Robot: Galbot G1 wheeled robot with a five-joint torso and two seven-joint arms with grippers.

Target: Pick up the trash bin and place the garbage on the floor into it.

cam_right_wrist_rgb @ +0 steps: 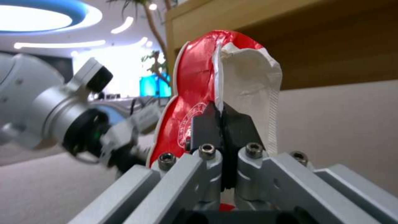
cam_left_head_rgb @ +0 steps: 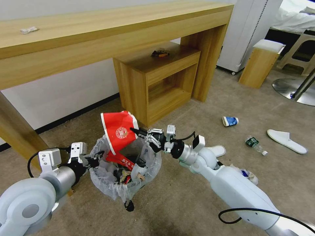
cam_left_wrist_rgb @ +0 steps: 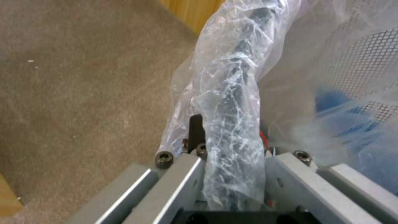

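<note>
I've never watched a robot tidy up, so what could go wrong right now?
The red paper bag, pinched at its rim by the right gripper, hangs over the trash bin edge and might drop outside. The left gripper grips only the bin's bagged rim, so the bin could slip or tilt.

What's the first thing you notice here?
A big red paper bag, pinched by the right claw just above the trash bin. The left claw grips the bin's bag-covered rim. On the carpet to the right lie a blue cup, a bottle and a white slipper.
</note>
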